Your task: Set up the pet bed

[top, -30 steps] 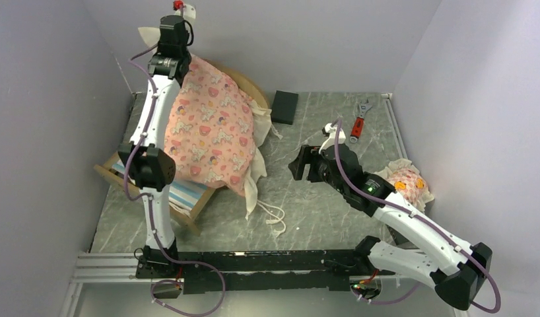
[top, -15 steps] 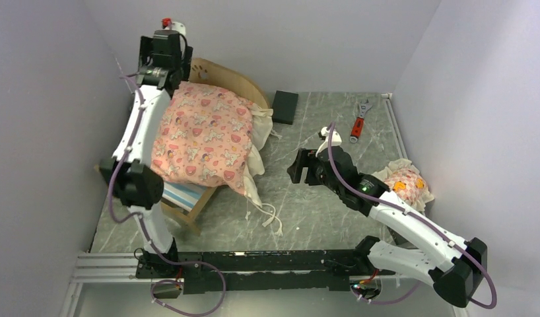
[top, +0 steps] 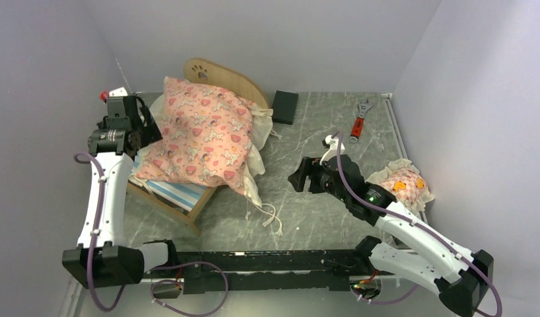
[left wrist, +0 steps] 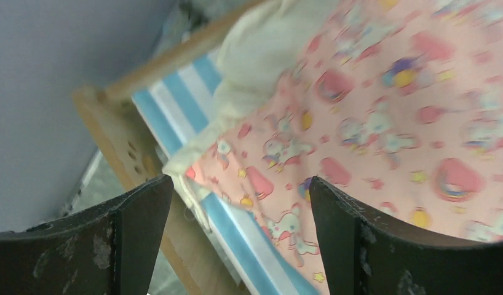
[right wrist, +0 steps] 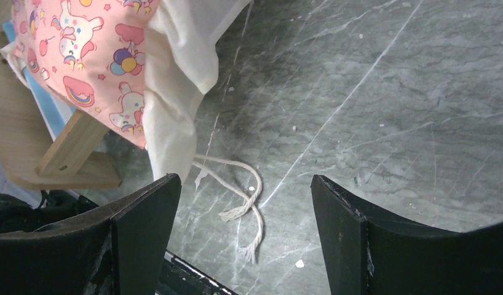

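Note:
The pet bed (top: 214, 74) is a light-wood frame with a paw-print headboard, standing at the back left. Its blue-and-white striped base (top: 178, 191) shows at the foot end. A pink cartoon-print mattress (top: 201, 135) lies askew on it, with its cream ruffle and cord (top: 270, 214) hanging over the right side onto the table. My left gripper (top: 147, 124) hovers open at the bed's left side. Its wrist view shows the mattress edge (left wrist: 384, 123) and the stripes (left wrist: 175, 104) beyond the left gripper (left wrist: 240, 181). My right gripper (top: 299, 175) is open over bare table, above the cord (right wrist: 240, 196). The small matching pillow (top: 403, 183) lies at the right.
A black box (top: 284, 107) sits behind the bed's right side, and a red-handled wrench (top: 360, 120) lies at the back right. Walls close in on the left, back and right. The arms' mounting rail (top: 254, 261) runs along the near edge.
My left gripper opened and let go of the mattress, which dropped onto the bed. The left arm swung down from above the headboard to the bed's left side. The right arm barely moved.

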Controlling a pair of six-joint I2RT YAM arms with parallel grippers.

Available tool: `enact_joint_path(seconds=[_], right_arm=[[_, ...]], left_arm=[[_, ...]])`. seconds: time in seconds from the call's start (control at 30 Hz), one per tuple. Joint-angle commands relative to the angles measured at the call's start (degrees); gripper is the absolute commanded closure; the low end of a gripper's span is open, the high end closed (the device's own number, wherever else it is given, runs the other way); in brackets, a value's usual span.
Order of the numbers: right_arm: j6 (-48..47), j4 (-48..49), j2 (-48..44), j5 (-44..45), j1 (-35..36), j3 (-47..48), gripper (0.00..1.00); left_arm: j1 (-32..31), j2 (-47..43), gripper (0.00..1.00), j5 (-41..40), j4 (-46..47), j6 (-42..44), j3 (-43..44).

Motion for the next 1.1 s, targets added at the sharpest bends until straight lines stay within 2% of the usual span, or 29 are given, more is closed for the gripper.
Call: enact_joint_path(seconds=[0.0, 0.17, 0.3, 0.7, 0.8, 1.0, 1.07], right_arm=[[-0.07, 2.23, -3.46, -2.45, -0.03, -2.12, 0.18], [0.31, 1.93, -5.71, -3.59, -0.03, -3.92, 0.18], [0.52, 1.88, -7.68, -3.38, -0.03, -5.37, 0.17], [-0.05, 1.17, -8.03, -2.94, -0.03, -5.39, 0.17], [-0.05, 1.02, -8.14, -2.36, -0.04, -5.4, 0.17], [0.3, 1.17, -7.39, -3.04, -0.03, -5.18, 0.17], [0.38, 1.01, -7.14, -3.07, -0.03, -4.96, 0.17]], left_arm=[[6.13, -0.35, 0.14, 7.69, 0.79, -7.23, -8.2], [13.81, 1.83, 0.22, 15.94, 3.59, -9.94, -13.87], [16.58, 2.61, 0.25, 17.08, 7.29, -10.89, -18.1], [17.82, 6.7, 0.44, 19.31, 13.13, -10.94, -24.6], [17.78, 6.96, 0.56, 19.7, 14.15, -10.78, -26.35], [17.8, 4.54, 0.98, 18.69, 12.51, -7.61, -25.78], [17.82, 3.19, 1.0, 16.7, 10.35, -5.62, -22.52]])
